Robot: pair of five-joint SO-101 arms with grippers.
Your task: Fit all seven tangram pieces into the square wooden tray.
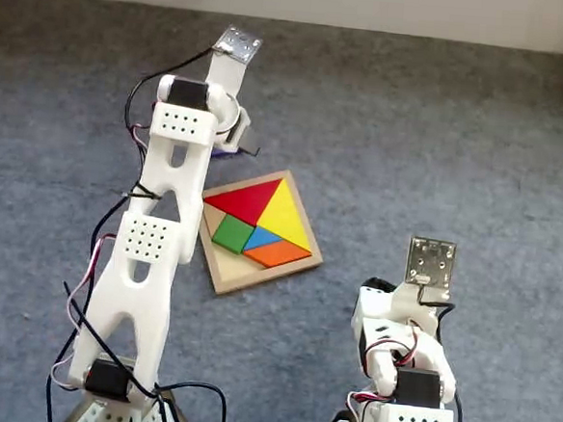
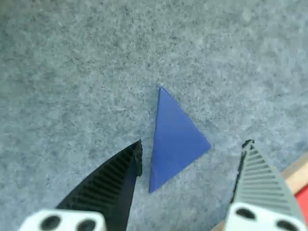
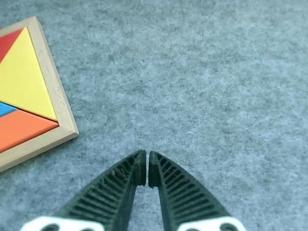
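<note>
A: Where's the tray (image 1: 267, 273)?
B: On the carpet (image 1: 461, 137), partly hidden by an arm (image 1: 153, 250); perhaps five pieces (image 1: 262, 219) inside.
A: Claws?
B: The left claw (image 2: 192, 144) is spread wide either side of the blue triangle (image 2: 175, 139) on the carpet; the right claw (image 3: 147, 156) is clenched, empty.

The left arm (image 1: 152, 260) and right arm (image 1: 401, 374) are white plastic with dotted hole panels, black servos, black, red and white cables and silvery screwed plates (image 1: 431, 260); the left gripper (image 2: 193, 144) has one black ribbed finger (image 2: 115, 178) and one grey (image 2: 257, 178), the right gripper (image 3: 147, 156) two black.
</note>
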